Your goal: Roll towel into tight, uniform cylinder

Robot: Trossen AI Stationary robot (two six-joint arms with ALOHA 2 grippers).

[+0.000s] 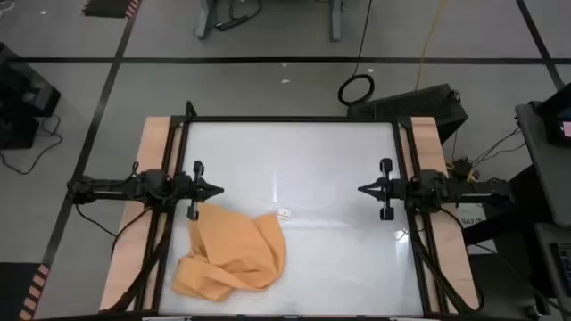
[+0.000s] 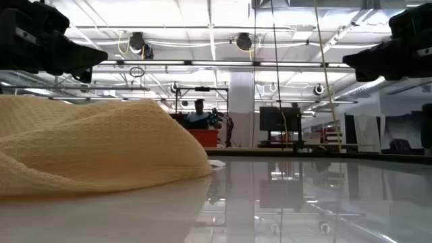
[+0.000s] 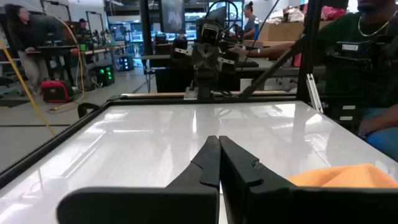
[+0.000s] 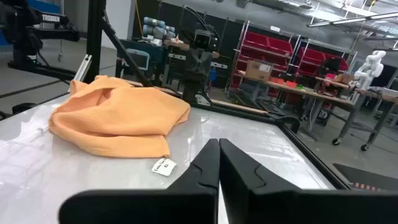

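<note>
While the towel (image 1: 230, 254) lies crumpled at the table's near left, rolling has not begun.
Left gripper (image 1: 217, 190) and right gripper (image 1: 363, 189), both pressed together and empty, hover apart; flattening probably comes first.

Overhead camera looking straight down on the whole table (image 1: 294, 152), table-height camera close behind the towel (image 2: 88, 145), wrist cameras facing each other across the tabletop, all sharing the towel.

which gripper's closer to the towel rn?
Left. The left gripper sits just beside the towel's edge; the right gripper waits across the table.
</note>
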